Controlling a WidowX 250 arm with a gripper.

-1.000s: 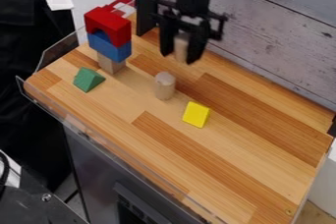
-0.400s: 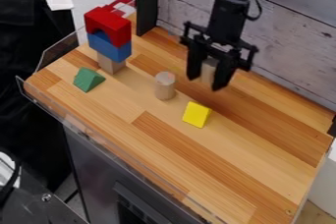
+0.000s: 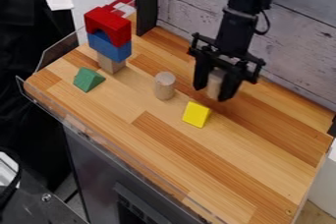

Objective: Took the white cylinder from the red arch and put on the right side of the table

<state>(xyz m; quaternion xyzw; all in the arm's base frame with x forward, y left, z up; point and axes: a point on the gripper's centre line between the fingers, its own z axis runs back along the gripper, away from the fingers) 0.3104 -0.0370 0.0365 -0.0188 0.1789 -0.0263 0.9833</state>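
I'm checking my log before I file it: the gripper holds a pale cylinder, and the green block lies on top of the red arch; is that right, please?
Not quite: the camera view shows the green block lying on the table, not on top of the red arch. The gripper does hold a pale cylinder.

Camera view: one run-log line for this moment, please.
hand holding pale cylinder | over table, up-right of yellow block in view | second cylinder standing | release pending
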